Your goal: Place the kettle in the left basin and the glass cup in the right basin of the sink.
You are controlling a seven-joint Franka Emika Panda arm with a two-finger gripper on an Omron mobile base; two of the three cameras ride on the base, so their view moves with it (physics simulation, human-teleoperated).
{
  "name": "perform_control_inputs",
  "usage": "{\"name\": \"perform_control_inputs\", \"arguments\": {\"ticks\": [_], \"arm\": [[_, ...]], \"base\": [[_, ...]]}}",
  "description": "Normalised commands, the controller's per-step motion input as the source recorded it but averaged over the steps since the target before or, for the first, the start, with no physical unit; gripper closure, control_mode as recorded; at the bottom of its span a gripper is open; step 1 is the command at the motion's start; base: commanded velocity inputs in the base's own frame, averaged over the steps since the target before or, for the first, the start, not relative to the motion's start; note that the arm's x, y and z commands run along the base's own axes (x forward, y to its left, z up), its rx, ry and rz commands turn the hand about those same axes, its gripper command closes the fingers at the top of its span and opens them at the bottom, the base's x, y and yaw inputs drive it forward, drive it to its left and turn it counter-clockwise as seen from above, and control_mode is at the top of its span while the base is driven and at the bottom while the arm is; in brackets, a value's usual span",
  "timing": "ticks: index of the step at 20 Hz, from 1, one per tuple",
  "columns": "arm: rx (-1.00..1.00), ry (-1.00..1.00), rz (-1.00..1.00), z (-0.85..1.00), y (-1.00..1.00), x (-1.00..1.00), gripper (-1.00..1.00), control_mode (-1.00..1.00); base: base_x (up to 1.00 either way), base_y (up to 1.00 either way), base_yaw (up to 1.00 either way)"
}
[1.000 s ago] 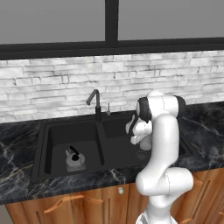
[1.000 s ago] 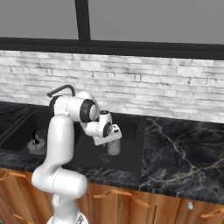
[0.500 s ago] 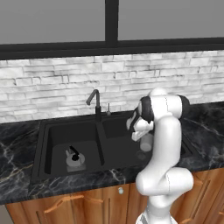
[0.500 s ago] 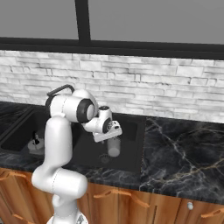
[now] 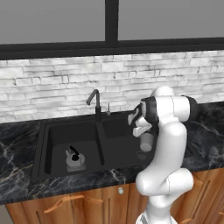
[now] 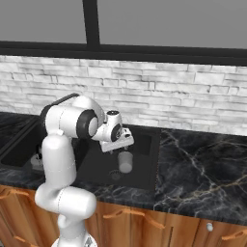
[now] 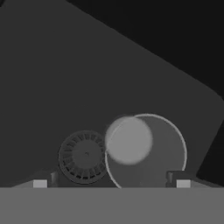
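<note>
Jaws spread wide and released, gripper (image 7: 111, 183) poised above the glass cup (image 7: 146, 151), tips apart from its rim. Glass cup: translucent pale-grey cylinder, upright in the matte black right basin (image 5: 120, 144), just beside the round ribbed metal drain (image 7: 83, 156). Kettle (image 5: 74, 158): squat silver-grey metal, black arched handle, in the left basin (image 5: 57, 142) (well apart from the jaws). Bench (image 6: 202, 169): black veined marble. No legible writing.

The arm hides the near right corner of the sink (image 5: 43, 144) in the left base view. In the right base view it covers the right part of the kettle (image 6: 36, 163), leaving the rest in view.
</note>
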Motion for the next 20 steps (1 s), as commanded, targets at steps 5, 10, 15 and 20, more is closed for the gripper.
{"name": "perform_control_inputs", "arguments": {"ticks": [5, 10, 15, 20], "arm": [[0.0, -0.08, -0.17, 0.41, 0.1, -0.37, -1.0, -1.0], [0.01, -0.12, -0.18, 0.42, 0.12, -0.41, -1.0, -1.0], [0.02, -0.14, -0.18, 0.36, 0.13, -0.47, -1.0, -1.0], [0.02, -0.17, -0.17, 0.33, 0.12, -0.51, -1.0, -1.0]], "base": [[0.0, 0.0, 0.0], [0.0, 0.0, 0.0], [0.0, 0.0, 0.0], [0.0, 0.0, 0.0]]}}
